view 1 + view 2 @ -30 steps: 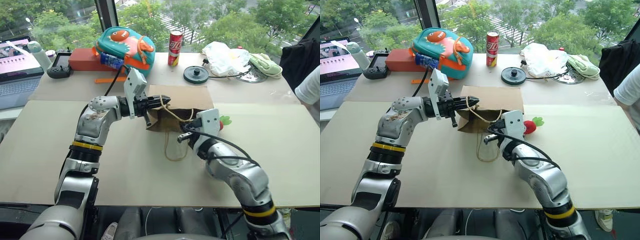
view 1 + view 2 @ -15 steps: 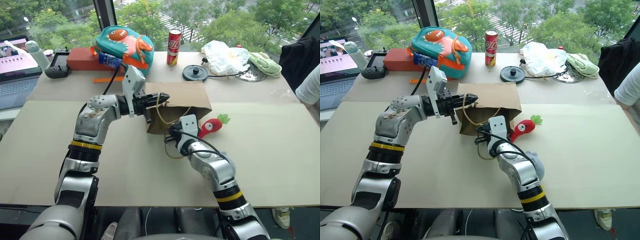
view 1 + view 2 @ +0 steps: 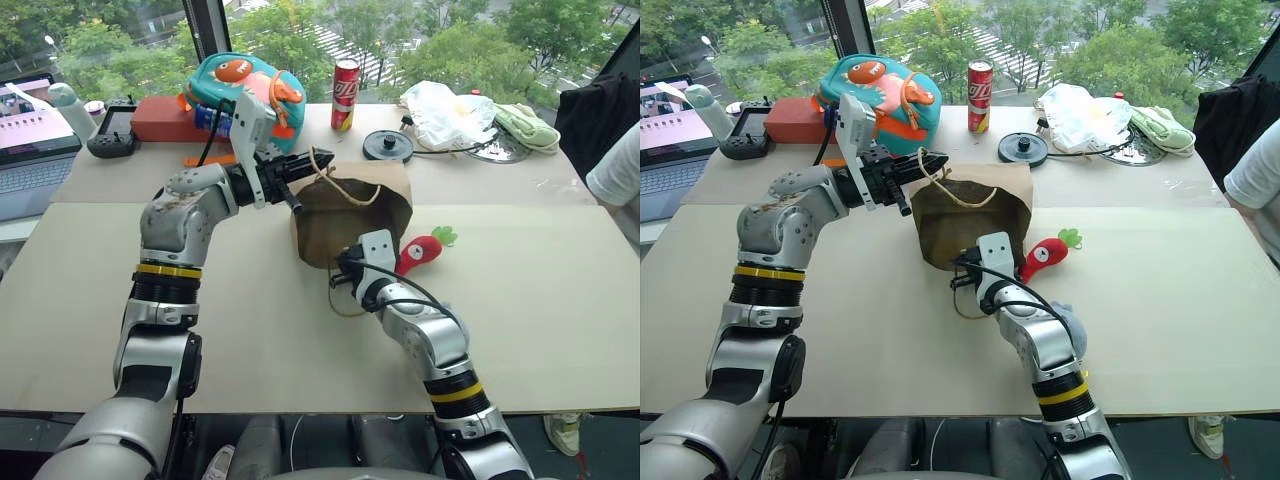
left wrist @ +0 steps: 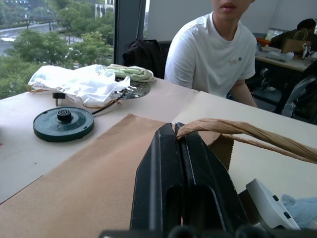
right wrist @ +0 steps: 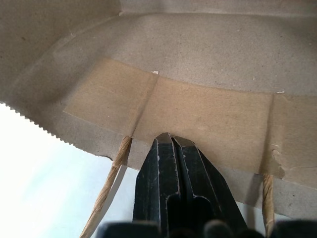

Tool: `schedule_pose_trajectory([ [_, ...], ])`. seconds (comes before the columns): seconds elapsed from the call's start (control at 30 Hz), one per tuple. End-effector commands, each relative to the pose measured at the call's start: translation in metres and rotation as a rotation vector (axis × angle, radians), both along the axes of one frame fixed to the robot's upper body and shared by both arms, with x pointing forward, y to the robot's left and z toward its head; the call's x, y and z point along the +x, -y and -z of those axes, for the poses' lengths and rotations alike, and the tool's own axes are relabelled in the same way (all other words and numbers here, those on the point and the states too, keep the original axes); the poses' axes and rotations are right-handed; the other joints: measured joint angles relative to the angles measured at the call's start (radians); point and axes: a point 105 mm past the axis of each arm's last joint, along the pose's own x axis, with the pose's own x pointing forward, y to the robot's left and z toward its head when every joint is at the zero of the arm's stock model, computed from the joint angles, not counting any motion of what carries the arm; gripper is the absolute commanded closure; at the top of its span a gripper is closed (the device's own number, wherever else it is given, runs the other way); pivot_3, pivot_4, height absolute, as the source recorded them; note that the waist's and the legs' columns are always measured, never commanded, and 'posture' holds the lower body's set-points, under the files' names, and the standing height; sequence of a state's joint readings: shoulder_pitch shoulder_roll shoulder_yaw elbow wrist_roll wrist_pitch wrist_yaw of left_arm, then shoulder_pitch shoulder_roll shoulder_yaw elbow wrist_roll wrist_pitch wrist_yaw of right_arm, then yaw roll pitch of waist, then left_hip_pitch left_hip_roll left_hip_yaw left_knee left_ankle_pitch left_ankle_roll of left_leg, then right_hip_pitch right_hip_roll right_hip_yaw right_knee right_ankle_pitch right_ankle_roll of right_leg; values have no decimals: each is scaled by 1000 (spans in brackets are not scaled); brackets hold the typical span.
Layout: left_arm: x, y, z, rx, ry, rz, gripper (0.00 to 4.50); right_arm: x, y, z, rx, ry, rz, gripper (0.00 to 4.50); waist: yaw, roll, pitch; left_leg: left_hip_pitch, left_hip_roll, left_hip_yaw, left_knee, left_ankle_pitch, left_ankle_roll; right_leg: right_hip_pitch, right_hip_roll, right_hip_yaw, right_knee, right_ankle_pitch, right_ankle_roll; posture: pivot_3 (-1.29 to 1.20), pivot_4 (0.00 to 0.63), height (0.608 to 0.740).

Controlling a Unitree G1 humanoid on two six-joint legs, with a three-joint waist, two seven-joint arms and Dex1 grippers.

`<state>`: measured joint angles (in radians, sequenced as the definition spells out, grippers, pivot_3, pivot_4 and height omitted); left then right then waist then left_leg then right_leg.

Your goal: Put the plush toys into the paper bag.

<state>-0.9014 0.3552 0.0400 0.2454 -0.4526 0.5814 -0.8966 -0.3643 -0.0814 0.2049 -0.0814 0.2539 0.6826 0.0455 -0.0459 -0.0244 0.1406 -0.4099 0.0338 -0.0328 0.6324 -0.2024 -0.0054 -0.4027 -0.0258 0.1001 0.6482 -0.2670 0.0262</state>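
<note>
The robot is opening the paper bag [image 3: 350,215], not yet loading it; the left gripper [image 3: 308,170] has its jaws clamped on the upper cord handle [image 3: 345,190] and holds it above the table; the right gripper [image 5: 169,140], jaws pressed together, sits at the lower rim of the mouth; the red radish toy [image 3: 421,250] lies just beside the bag, the grey-blue toy [image 3: 1068,322] behind the right forearm. I think next the right gripper must let go and reach for the radish.

Matt brown kraft paper bag [image 3: 350,215], twisted paper-cord handles [image 3: 340,185]
</note>
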Motion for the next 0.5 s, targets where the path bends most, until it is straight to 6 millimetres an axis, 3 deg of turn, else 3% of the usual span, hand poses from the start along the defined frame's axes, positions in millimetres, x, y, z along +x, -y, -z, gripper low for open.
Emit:
schedule_pose_trajectory([
  [0.03,-8,4,-21,-29,70,20,4500,-3,0,1,-7,-7,-9,4458,0,0,0,0,0,0,0,0,0,0,0,0,0,0,0,0,150,739],
  [0.17,-9,4,-15,-9,73,16,4500,-4,0,-33,68,115,-13,4458,0,0,0,0,0,0,0,0,0,0,0,0,0,0,0,0,150,739],
  [0.3,-10,3,-12,-11,68,12,4500,-21,5,-81,160,244,-48,4458,1,0,0,-1,0,0,0,0,0,-1,0,0,0,0,0,0,150,739],
  [0.5,-11,3,-11,-16,67,11,4500,-47,13,-94,156,241,-92,4458,2,0,0,-2,0,-1,0,0,0,-1,0,-1,0,0,0,0,150,739],
])
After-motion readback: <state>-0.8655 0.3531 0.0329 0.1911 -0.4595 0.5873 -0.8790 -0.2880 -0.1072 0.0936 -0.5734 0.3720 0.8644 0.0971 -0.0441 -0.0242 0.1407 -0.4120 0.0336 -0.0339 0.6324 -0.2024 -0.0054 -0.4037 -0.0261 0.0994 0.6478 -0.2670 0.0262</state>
